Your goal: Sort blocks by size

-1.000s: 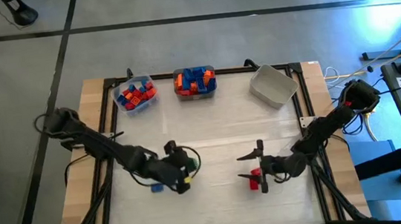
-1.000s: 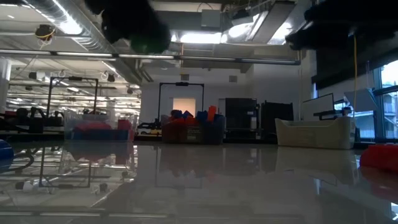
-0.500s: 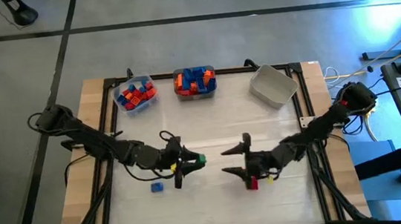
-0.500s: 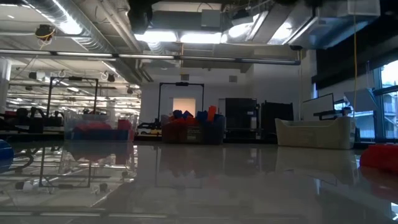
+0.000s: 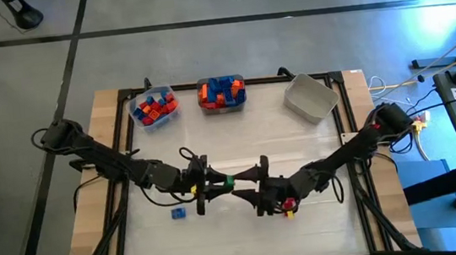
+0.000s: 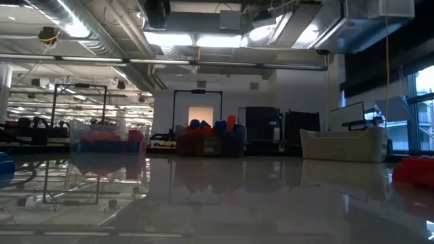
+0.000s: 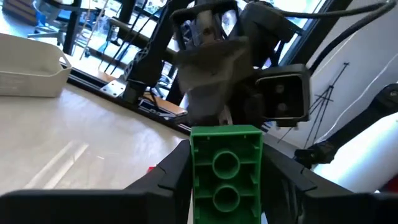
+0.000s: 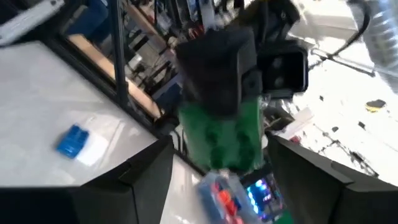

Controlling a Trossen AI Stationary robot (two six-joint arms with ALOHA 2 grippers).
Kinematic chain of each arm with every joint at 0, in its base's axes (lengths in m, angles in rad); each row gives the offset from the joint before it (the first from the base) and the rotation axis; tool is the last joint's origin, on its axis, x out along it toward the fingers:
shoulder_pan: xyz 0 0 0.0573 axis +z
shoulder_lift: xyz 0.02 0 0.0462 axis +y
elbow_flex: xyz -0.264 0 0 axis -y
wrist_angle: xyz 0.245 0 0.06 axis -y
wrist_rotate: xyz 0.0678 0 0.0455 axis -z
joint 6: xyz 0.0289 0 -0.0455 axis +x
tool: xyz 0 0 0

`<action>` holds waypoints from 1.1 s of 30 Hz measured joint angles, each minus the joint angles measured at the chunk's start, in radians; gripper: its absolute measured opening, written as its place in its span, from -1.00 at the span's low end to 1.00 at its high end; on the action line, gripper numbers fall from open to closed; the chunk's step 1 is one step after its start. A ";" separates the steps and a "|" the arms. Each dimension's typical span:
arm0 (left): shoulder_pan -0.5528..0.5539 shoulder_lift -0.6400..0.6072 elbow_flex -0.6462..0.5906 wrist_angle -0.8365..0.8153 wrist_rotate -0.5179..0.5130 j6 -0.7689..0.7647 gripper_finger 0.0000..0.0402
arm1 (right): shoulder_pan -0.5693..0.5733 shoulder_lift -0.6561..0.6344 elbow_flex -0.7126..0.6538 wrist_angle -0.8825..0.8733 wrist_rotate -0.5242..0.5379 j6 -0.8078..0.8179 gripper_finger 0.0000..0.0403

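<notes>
Centrally over the table (image 5: 323, 219), both arms meet tip to tip above its front half. Left gripper (image 5: 219, 182) is closed part-way on a green block (image 5: 228, 180); in the left wrist view the green block (image 7: 226, 167) sits upright between the two dark fingers (image 7: 166, 177), hollow underside facing the camera. Right gripper (image 5: 249, 185) points toward the left one, its jaws spread wide on either side of the green block; in the right wrist view the green block (image 8: 226, 135) lies between the right fingers (image 8: 149, 174), with the left gripper's dark body just behind it. Whether the right fingers touch the block cannot be told.

Loose items on the table:
- a small blue block (image 5: 180, 211), just in front of the left arm's forearm; also visible in the right wrist view (image 8: 73, 140).
- a red block (image 5: 288, 205), under or just beside the right arm's wrist; contact cannot be told.

Along the far edge of the table:
- a clear bin (image 5: 153, 108) at the left, holding red, orange and blue blocks.
- a second bin (image 5: 222, 93) beside it, holding mostly blue and orange blocks.
- a grey bin (image 5: 310, 98) to the right, tilted at an angle to the table's edge.

Low view shows the three bins in a row far back; neither gripper is clearly seen there.
</notes>
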 joint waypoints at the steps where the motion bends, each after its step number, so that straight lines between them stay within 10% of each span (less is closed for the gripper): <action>1: 0.000 0.000 0.000 0.001 0.000 0.000 -0.36 | -0.002 0.007 0.012 0.012 -0.002 -0.016 0.29; 33: 0.000 0.000 0.000 0.001 0.001 -0.015 -0.30 | -0.055 0.079 0.096 0.001 -0.082 -0.077 0.01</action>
